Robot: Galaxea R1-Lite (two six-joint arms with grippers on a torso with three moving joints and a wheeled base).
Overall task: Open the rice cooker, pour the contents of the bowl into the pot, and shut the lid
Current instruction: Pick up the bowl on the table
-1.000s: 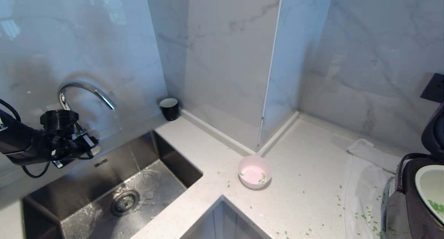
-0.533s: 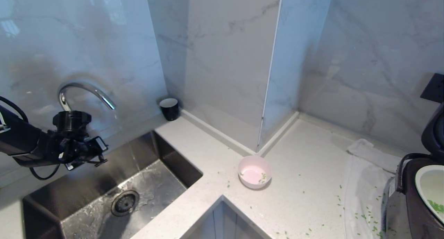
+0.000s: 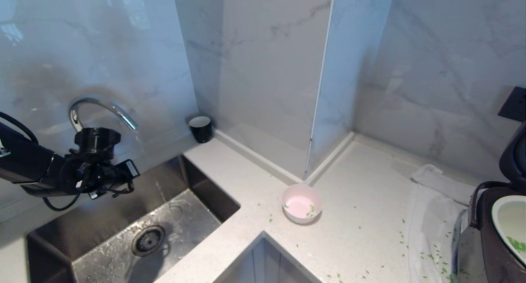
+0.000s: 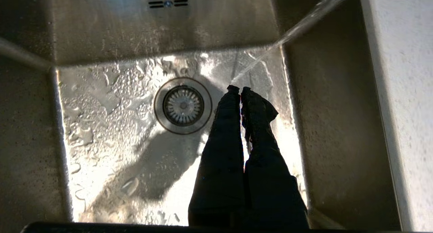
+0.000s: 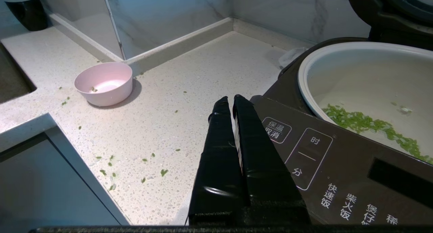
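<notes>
**Currently: left gripper over sink, cooker open at far right**

Leftmost, the left gripper (image 3: 123, 180) hangs over the steel sink (image 4: 338, 131), below the curved faucet (image 3: 98, 106); its jaws are pressed together and hold nothing. A thin stream of water runs past the fingertips (image 4: 233, 91) toward the wet basin floor, near the round drain (image 4: 183, 105). Sink walls stand on every side of the gripper, with free space around it.

At the back, against the marble wall, a small black cup (image 3: 200, 128) stands just past the sink's far corner on the desk (image 3: 361, 184).

Mid-scene, the bowl (image 3: 301, 203) sits upright on the desk, close to the wall's protruding corner and near the desk's notched front edge. It is nearly empty; a few green bits (image 3: 311, 211) cling inside. More bits are scattered across the desk toward the right. Open desk surface lies between bowl and cooker.

Further right, a white cloth (image 3: 435, 217) lies flat beside the rice cooker (image 5: 304, 148). The lid (image 5: 389, 9) stands raised. The pot (image 5: 358, 77) sits in the cooker body with green bits along its bottom.

The right gripper (image 5: 231, 102) hovers at the cooker's front panel edge, jaws closed and empty.
</notes>
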